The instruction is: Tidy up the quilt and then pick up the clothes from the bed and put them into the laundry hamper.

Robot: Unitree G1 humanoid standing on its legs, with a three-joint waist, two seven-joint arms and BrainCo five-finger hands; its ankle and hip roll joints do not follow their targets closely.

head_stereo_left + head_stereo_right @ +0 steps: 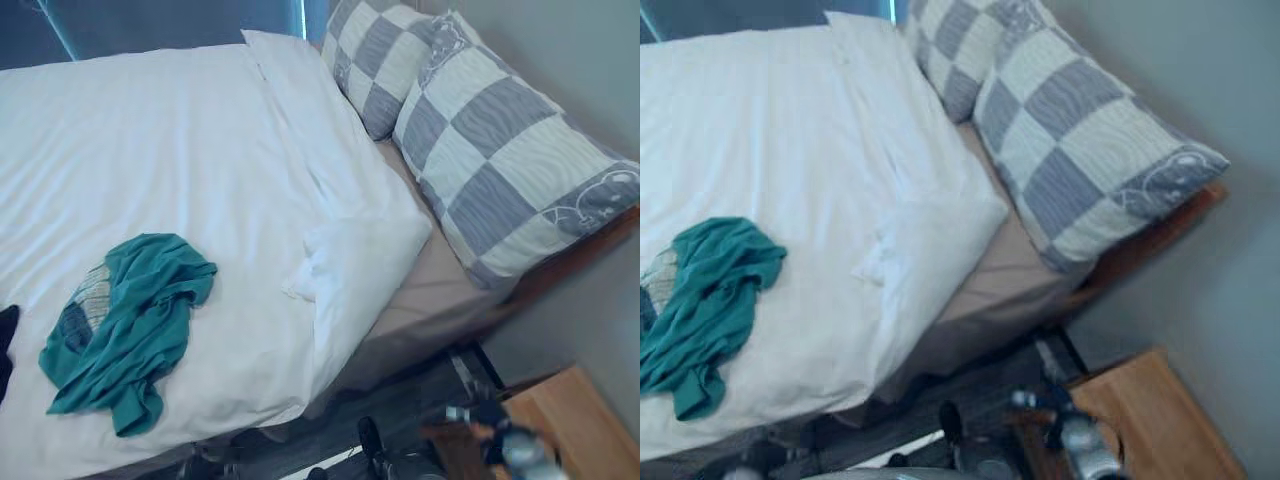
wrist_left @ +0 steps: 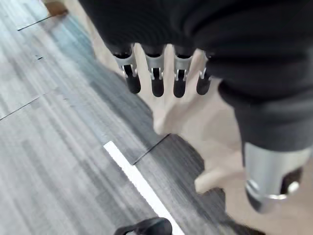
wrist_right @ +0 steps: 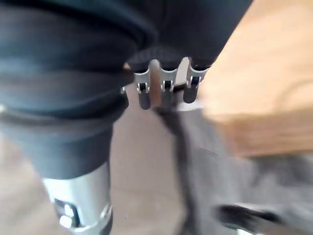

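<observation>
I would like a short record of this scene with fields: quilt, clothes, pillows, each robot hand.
quilt: white quilt spread on the bed, one corner bunched near the pillows
clothes: teal garment crumpled on the quilt
pillows: two checked pillows at the head of the bed
left robot hand: open, empty, over the floor
right robot hand: open, empty, beside a wooden nightstand

Matt white cloth quilt (image 1: 170, 150) lying wrinkled; soft teal cloth shirt (image 1: 130, 325) crumpling; checked cloth pillows (image 1: 500, 170) showing woven texture; nightstand (image 1: 1150, 420) showing smooth wood.
</observation>
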